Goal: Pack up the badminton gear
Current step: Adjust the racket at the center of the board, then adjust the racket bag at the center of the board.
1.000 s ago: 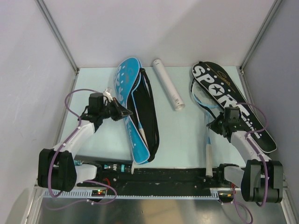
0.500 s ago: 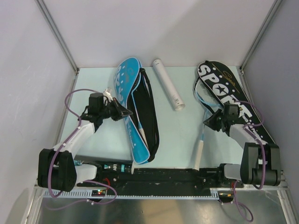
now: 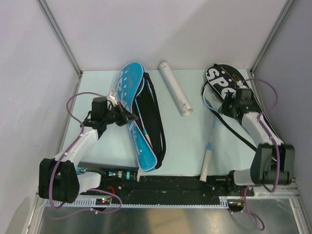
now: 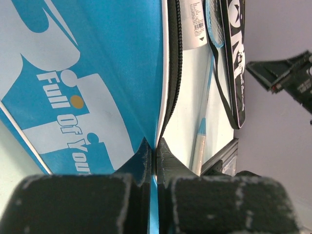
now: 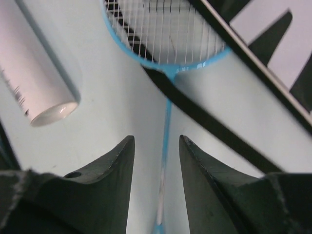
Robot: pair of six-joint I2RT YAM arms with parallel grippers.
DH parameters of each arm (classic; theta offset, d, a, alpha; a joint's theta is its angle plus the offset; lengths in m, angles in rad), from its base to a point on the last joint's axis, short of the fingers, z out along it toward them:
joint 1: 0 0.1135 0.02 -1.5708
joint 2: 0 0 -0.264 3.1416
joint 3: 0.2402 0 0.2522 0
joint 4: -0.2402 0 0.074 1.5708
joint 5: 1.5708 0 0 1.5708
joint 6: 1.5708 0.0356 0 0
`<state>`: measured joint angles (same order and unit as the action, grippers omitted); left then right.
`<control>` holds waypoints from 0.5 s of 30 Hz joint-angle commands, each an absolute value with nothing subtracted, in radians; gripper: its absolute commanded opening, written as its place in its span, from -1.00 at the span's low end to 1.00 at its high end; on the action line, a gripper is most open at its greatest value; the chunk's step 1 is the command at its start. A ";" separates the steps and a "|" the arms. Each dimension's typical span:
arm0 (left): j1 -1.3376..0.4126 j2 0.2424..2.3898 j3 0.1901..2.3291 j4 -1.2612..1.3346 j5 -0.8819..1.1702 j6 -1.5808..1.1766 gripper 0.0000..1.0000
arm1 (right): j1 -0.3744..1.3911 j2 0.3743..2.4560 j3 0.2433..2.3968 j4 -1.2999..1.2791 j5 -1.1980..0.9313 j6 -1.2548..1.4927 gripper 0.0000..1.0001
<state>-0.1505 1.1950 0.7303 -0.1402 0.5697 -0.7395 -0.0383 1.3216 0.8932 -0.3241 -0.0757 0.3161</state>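
My left gripper [image 3: 129,117] [image 4: 155,148] is shut on the edge of the blue racket cover [image 3: 130,92] [image 4: 97,73], whose black side [image 3: 152,112] lies open to its right. My right gripper [image 3: 225,105] [image 5: 157,141] is open, and its fingers straddle the thin blue shaft [image 5: 165,122] of a racket just below the light-blue head [image 3: 211,99] [image 5: 165,34]. The racket's handle [image 3: 205,167] points at the near edge. The black "SPORT" cover [image 3: 218,77] [image 5: 273,53] lies over part of the racket head and beside it, partly hidden by my right arm. A white shuttle tube [image 3: 175,87] [image 5: 34,78] lies between the covers.
The black cover's strap [image 5: 209,122] crosses the shaft just under the racket head. The black base rail [image 3: 170,183] runs along the near edge. Grey walls close the table on the left, far side and right. No shuttlecocks show.
My right gripper has moved toward the far side, up the racket shaft to the head. The racket's handle has swung left and the black cover has shifted. The blue cover has shifted slightly left.
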 commanded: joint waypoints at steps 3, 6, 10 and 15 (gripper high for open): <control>-0.154 1.148 0.753 -0.115 0.599 -0.680 -1.00 | -0.034 1.591 1.081 -0.363 -0.076 0.075 -0.03; -0.154 1.146 0.750 -0.124 0.607 -0.666 -1.00 | -0.033 1.679 1.115 -0.354 -0.106 0.041 0.01; -0.154 1.148 0.749 -0.128 0.614 -0.655 -1.00 | -0.036 1.803 1.185 -0.388 -0.126 0.008 0.01; -0.154 1.157 0.753 -0.131 0.622 -0.649 -1.00 | -0.030 1.874 1.224 -0.428 -0.164 -0.020 -0.39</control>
